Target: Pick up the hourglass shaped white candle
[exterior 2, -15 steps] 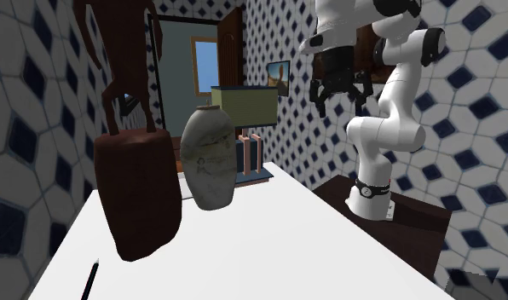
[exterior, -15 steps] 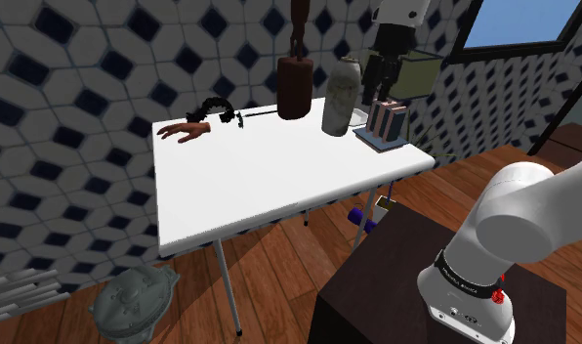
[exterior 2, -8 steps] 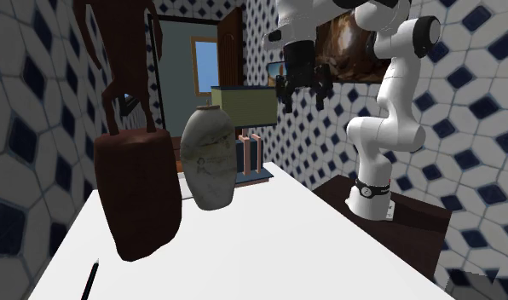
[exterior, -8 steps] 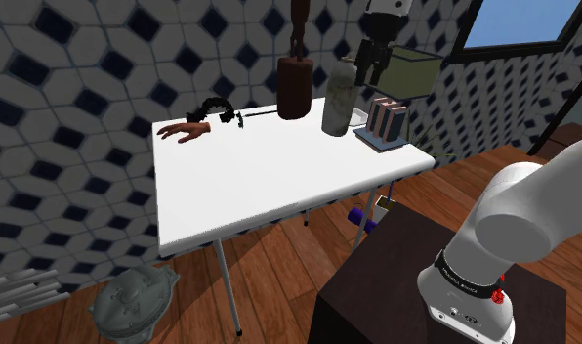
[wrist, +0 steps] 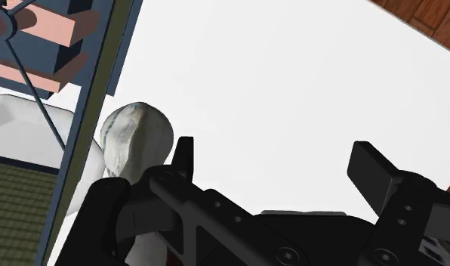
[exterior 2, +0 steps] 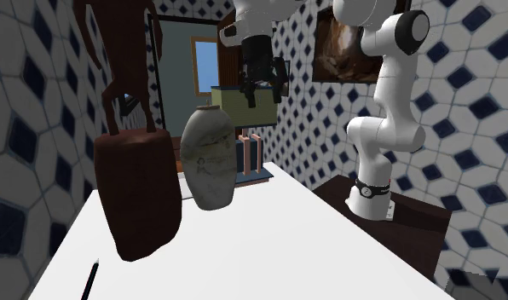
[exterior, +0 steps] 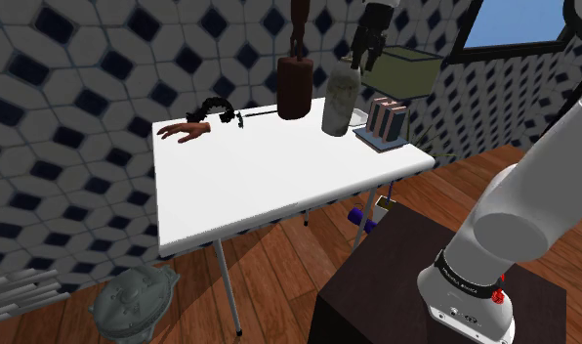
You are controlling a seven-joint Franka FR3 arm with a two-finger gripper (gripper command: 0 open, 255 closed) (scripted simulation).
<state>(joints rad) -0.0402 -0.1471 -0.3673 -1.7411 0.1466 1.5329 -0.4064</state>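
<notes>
The candle [exterior: 341, 96] is a tall mottled white-grey body, standing upright at the back of the white table [exterior: 270, 181]. In the second exterior view the candle [exterior 2: 208, 158] looks like a rounded urn beside a dark brown block. My black gripper [exterior: 364, 54] hangs just above and slightly behind its top, open and holding nothing. The second exterior view places the gripper [exterior 2: 262, 92] higher than the candle, in front of the olive lampshade. Seen from the wrist, the gripper [wrist: 276, 162] has its fingers wide apart, with the candle's rounded top [wrist: 137, 136] just outside one finger [wrist: 184, 155].
Close beside the candle stand a dark brown block with a figure [exterior: 294, 86] and a lamp with an olive shade [exterior: 408, 70] on a pink and blue base [exterior: 385, 122]. Black headphones [exterior: 213, 107] and a hand-shaped object [exterior: 185, 132] lie at the table's far left.
The gripper has swung from the robot's side of the lamp towards the shoulder view's left and now hangs over the candle. It has stayed open, and nothing on the table has moved.
</notes>
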